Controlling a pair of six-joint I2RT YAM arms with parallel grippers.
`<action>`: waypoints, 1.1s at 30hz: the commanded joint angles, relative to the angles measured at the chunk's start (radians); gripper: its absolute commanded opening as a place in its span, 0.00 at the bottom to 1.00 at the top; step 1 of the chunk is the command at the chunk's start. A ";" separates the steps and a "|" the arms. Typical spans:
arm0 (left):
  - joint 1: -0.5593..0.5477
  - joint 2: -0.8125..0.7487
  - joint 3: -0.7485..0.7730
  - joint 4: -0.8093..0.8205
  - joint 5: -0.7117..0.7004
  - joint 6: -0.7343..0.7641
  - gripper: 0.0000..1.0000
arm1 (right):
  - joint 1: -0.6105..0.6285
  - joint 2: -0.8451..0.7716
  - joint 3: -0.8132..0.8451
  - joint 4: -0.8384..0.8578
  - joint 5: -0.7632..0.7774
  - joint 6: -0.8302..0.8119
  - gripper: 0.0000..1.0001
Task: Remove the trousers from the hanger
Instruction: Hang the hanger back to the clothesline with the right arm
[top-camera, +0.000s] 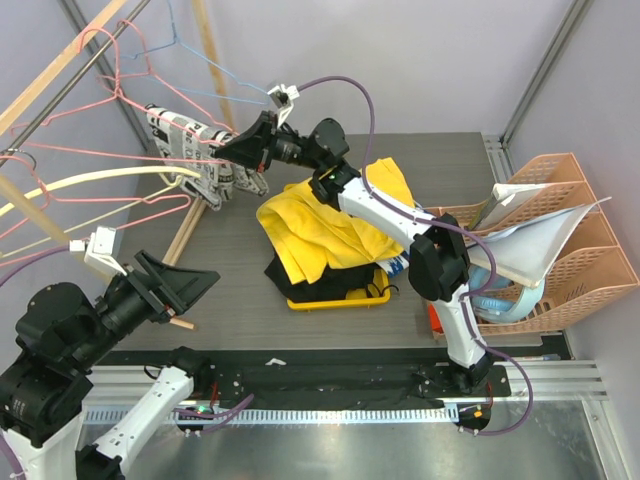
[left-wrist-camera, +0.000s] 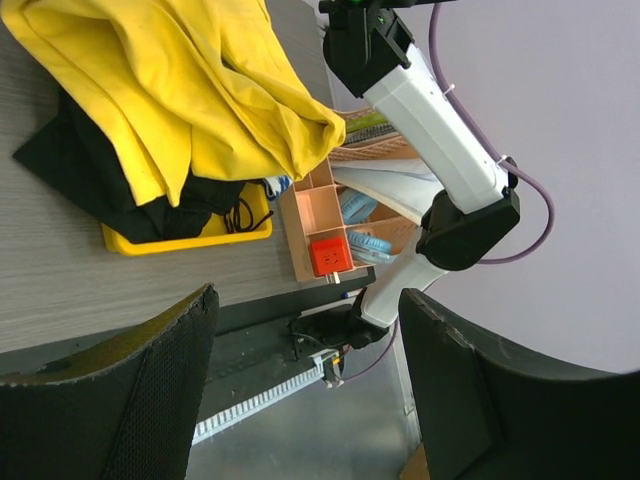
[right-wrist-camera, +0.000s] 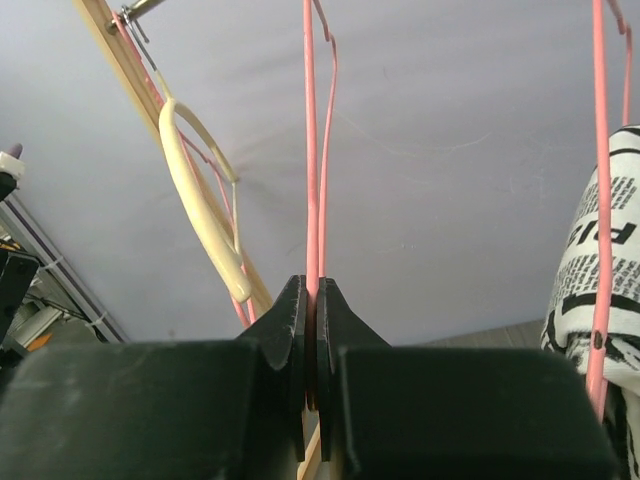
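Trousers (top-camera: 190, 140), black-and-white print, are hung on a pink hanger (right-wrist-camera: 601, 150) at far left, above the surface (top-camera: 240, 300). R pincer (right-wrist-camera: 312, 290) is clamped tight on a pink wire (right-wrist-camera: 310, 150) just beside the trousers; whether it belongs to the same hanger can't be told. L pincer (top-camera: 185, 290) is held wide apart at near left, nothing btwn its fingers. Yellow cloth (top-camera: 320, 220) is heaped over a yellow tray (top-camera: 340, 300) at centre.

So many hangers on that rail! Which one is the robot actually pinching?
A pink wire hanger, clamped between the shut fingers of the right gripper, just beside the black-and-white printed trousers. The thick cream hanger hangs free nearby, untouched.
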 joint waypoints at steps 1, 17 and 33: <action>-0.002 0.027 0.020 0.011 0.032 0.034 0.73 | 0.008 -0.025 -0.021 0.065 0.009 -0.003 0.01; -0.002 0.026 0.022 0.031 0.074 0.053 0.73 | 0.108 0.035 0.054 -0.156 0.012 -0.181 0.01; -0.002 0.351 0.291 0.527 -0.271 0.207 0.67 | 0.208 -0.209 -0.205 -0.382 0.020 -0.442 0.01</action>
